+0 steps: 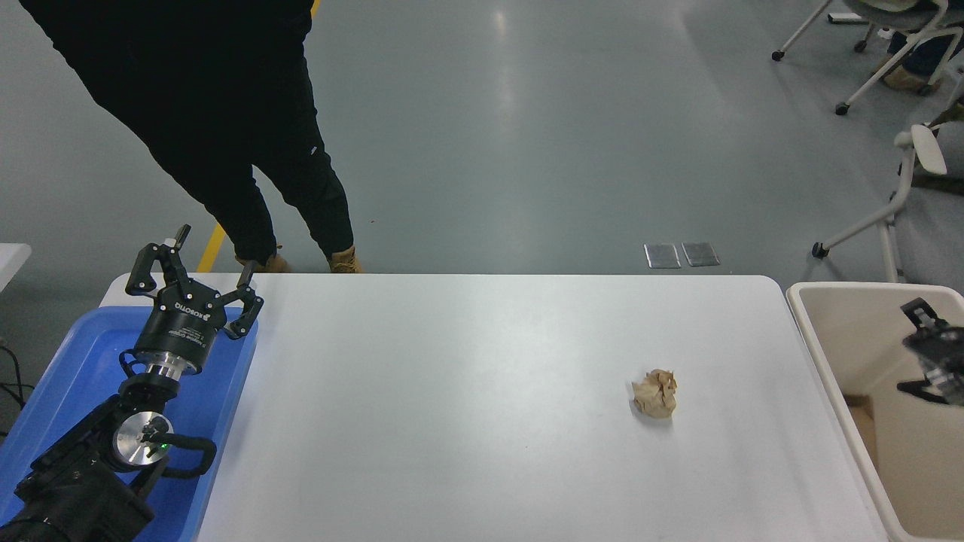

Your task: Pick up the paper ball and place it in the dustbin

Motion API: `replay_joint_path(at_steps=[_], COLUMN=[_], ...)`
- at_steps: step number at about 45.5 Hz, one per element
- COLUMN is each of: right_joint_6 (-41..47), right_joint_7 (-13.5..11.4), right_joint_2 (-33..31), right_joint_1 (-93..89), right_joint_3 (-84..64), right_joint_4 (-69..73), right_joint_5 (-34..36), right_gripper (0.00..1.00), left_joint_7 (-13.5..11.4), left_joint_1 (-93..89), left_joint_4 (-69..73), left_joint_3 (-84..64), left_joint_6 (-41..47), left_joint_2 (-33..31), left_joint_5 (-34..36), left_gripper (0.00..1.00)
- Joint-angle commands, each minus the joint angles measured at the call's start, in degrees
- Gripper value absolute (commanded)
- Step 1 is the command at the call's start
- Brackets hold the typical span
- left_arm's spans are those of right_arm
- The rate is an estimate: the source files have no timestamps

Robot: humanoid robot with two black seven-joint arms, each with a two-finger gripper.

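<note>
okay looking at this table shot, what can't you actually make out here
- Right gripper, head view: blurred and cut off by the right edge, so open or shut is unclear.
- Dustbin: its right side and near end run out of frame; most of its floor is unseen.
- Person at the far side: the top edge cuts off everything above the legs.
- Paper ball: its underside is hidden.

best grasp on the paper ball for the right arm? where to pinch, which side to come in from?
Likely top-down. The paper ball sits alone on bare white table, lumpy and roughly round, so no side is favoured; pinch across its widest middle. The right gripper is over the dustbin to the ball's right, so come in from that side, above, then descend.
</note>
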Motion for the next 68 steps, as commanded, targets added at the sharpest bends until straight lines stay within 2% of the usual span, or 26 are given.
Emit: replay_joint_path(at_steps=[1,10,14,26,39,48,57,68], right_joint_6=[8.4,17.3,22.4,39.4,45.2,47.5,45.9,33.3], right_joint_7=[0.0,0.0,-0.1,-0.4,-0.4,-0.4,-0.2,-0.3], right_joint_2=[0.4,-0.2,-2.8,-6.8,-7.1,-6.5,-5.2,1.5], right_joint_1=[17.3,32.5,38.5,50.8,63.9,67.9,65.5,48.1], right_joint_3=[-6.6,-14.1,-15.3,-16.4,-19.6,-19.6,-18.7,-16.0], right_joint_4=[14.1,33.7,41.7,52.2,59.2,59.2,57.8,50.6], right_joint_5=[-0.1,0.0,0.0,0.1,0.1,0.1,0.1,-0.7], right_gripper=[1.00,1.00,1.00,1.00,1.00,1.00,1.00,1.00], left_joint_7=[0.1,0.1,0.1,0.1,0.1,0.1,0.1,0.1], left_joint_1=[0.0,0.0,0.0,0.0,0.0,0.0,0.0,0.0], left_joint_4=[-0.1,-0.1,0.0,0.0,0.0,0.0,0.0,0.0], left_joint_3=[0.0,0.0,0.0,0.0,0.0,0.0,0.0,0.0], left_joint_6=[0.0,0.0,0.0,0.0,0.0,0.0,0.1,0.0], left_joint_2=[0.0,0.0,0.0,0.0,0.0,0.0,0.0,0.0], left_joint_5=[0.0,0.0,0.0,0.0,0.0,0.0,0.0,0.0], left_gripper=[0.98,0.98,0.98,0.98,0.98,0.98,0.98,0.98])
